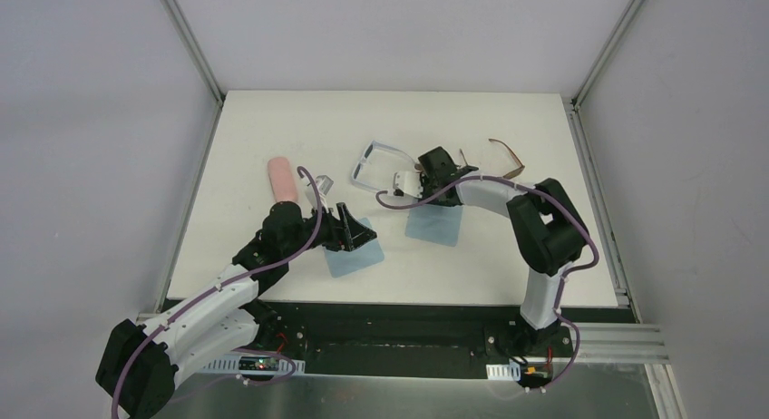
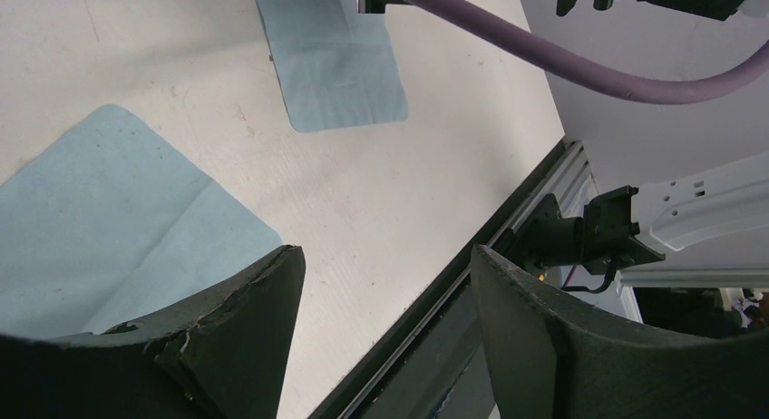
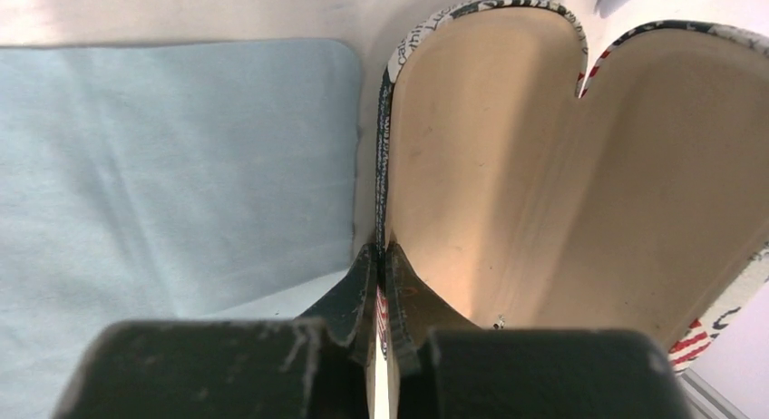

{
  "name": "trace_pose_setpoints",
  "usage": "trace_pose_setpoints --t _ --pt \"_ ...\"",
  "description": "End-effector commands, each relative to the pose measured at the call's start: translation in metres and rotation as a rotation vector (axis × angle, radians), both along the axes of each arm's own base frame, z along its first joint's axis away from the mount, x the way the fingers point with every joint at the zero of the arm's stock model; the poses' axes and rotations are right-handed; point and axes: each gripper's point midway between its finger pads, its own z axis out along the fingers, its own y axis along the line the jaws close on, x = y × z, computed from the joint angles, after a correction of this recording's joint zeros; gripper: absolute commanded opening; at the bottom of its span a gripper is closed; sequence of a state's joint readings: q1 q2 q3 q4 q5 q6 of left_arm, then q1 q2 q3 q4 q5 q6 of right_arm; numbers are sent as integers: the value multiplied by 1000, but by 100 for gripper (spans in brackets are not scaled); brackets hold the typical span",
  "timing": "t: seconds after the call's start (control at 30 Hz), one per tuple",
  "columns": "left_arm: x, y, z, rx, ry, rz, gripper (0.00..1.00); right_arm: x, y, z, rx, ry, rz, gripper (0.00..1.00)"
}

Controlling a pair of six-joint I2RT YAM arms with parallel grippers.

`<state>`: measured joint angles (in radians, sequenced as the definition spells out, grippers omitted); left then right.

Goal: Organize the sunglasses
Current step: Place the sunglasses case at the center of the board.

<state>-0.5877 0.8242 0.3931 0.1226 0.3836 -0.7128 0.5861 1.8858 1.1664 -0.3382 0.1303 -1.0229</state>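
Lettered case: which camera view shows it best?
Right wrist view: the lettered case lies open, tan inside, the right gripper pinching its wall. Top view shows only a small part; left wrist view, nothing clear.

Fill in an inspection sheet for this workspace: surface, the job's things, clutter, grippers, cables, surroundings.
Surface: white table.
Job's things: pale-framed sunglasses beside the right gripper; brown-framed sunglasses far right; neither cased.
Clutter: pink case; blue cloth; second blue cloth; lettered case, open.
Grippers: left gripper open, empty, above the blue cloth's edge; right gripper shut on the lettered case's rim.
Cables: purple cables along both arms.
Surroundings: enclosure walls; nothing else seen.
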Motion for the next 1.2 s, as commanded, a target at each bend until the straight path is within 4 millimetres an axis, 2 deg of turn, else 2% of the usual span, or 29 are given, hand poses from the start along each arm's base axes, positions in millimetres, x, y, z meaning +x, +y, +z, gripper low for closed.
trace_pose_setpoints --t 0.0,0.03,0.13,0.37,0.53,0.77,1.03,1.17 --pt "4 -1 6 -20 -43 7 69 -19 1 4 -8 41 33 6" --pt "4 -1 5 -18 -42 8 68 -17 1 4 -8 33 23 12" --pt "6 0 4 -13 -39 14 69 -11 2 6 -2 19 10 19" --pt "8 -1 4 -9 -41 20 68 1 11 31 43 -31 2 26" --pt "9 -1 3 -5 -38 19 68 4 13 48 61 -55 -2 27" --pt "14 -5 1 17 -37 7 69 7 12 83 120 -111 -18 29" --pt "21 -12 3 37 -40 -16 68 9 4 99 156 -138 -46 29" --pt "29 -14 7 93 -58 -36 68 9 -4 129 243 -176 -85 30"
